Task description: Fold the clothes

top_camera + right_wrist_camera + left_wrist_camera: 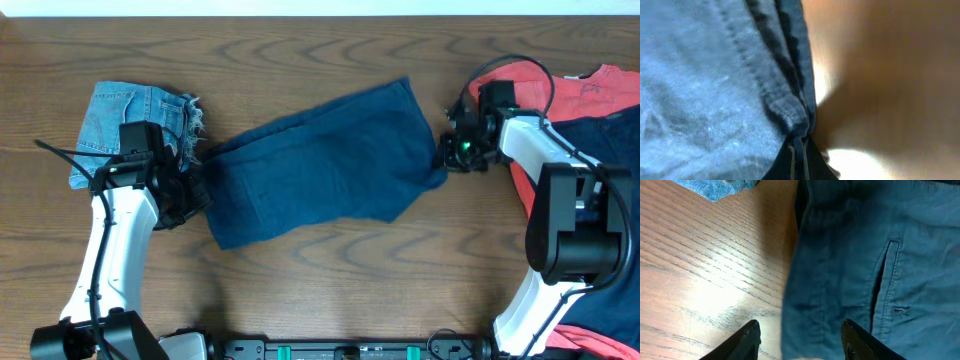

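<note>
The dark navy cotton shorts (pixel 320 165) lay across the brown wooden desk (pixel 340 300), right jaws clamped on their right hem, left jaws apart above their left edge; the shorts were already folded in half, and the left jaws would next need to grip cloth

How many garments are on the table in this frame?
4: light denim shorts at left, dark blue shorts in the centre, a red shirt and a navy garment piled at right; others may be hidden there.
</note>
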Available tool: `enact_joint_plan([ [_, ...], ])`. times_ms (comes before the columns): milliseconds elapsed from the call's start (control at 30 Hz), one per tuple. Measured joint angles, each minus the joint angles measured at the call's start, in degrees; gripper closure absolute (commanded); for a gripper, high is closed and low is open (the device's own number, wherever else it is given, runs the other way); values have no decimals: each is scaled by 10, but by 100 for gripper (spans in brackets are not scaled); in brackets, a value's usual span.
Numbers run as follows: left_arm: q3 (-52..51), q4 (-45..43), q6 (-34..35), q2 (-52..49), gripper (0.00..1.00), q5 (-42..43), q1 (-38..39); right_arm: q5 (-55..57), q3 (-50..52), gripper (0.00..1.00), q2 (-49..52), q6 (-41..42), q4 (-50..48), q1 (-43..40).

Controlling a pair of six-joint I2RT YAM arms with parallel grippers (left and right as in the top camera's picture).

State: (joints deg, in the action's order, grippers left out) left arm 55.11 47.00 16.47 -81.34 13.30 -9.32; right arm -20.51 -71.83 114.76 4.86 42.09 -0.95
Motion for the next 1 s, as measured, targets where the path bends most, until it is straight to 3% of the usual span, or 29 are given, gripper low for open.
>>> enact_joint_plan([
  [100, 0, 6, -7, 0, 47, 0, 0, 69, 2, 99, -13, 67, 127, 3],
  [133, 0, 8, -11, 0, 47, 0, 0, 97, 6, 92, -16, 90, 172, 3],
  [233, 0, 12, -22, 0, 47, 0, 0, 162, 18, 46, -27, 139, 230, 3],
  [300, 0, 12, -30, 0, 46, 0, 0, 181, 20, 36, -43, 142, 222, 3],
  [533, 0, 9, -47, 0, 46, 0, 0, 133, 19, 36, -130, 40, 30, 3],
  [667, 0, -1, -50, 0, 46, 0, 0, 105, 16, 36, -140, 12, -33, 1],
  [1000, 0, -42, -56, 0, 46, 0, 0, 48, 17, 41, -89, -12, -94, -9],
])
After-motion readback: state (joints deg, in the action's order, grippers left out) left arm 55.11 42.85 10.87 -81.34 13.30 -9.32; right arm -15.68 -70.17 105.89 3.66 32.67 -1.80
